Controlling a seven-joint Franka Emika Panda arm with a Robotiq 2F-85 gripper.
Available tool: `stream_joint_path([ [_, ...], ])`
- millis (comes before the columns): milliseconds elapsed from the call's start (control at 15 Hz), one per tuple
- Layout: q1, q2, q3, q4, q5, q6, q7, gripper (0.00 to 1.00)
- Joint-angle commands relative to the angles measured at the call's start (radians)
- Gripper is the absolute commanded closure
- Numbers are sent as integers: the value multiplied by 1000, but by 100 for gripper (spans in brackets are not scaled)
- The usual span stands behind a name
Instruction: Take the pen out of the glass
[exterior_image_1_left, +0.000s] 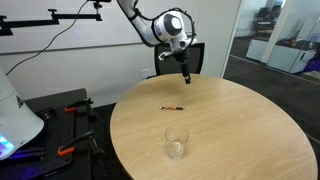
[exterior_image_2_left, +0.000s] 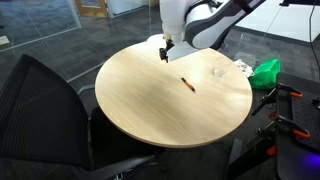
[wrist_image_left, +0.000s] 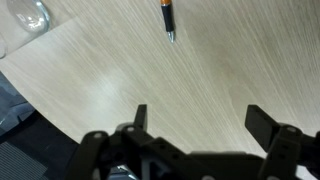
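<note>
The orange-brown pen (exterior_image_1_left: 172, 108) with a dark end lies flat on the round wooden table (exterior_image_1_left: 240, 120), outside the glass. It also shows in an exterior view (exterior_image_2_left: 187, 84) and at the top of the wrist view (wrist_image_left: 168, 18). The clear glass (exterior_image_1_left: 176, 142) stands upright and empty near the table's edge; it also shows in an exterior view (exterior_image_2_left: 217, 71) and in the wrist view's top left corner (wrist_image_left: 30, 14). My gripper (exterior_image_1_left: 185, 78) hangs above the table's edge, away from the pen, open and empty. It also shows in an exterior view (exterior_image_2_left: 165, 55) and in the wrist view (wrist_image_left: 200, 120).
A black office chair (exterior_image_2_left: 40, 110) stands beside the table (exterior_image_2_left: 150, 100). A second dark chair (exterior_image_1_left: 180, 60) is behind the table. A green object (exterior_image_2_left: 266, 72) lies off the table's edge. Glass office walls stand behind.
</note>
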Motion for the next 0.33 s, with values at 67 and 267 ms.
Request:
stream_joint_path([
  [67,-9,4,10,4,-7,-4,3,0],
  [267,-9,13,9,5,-6,-4,3,0],
])
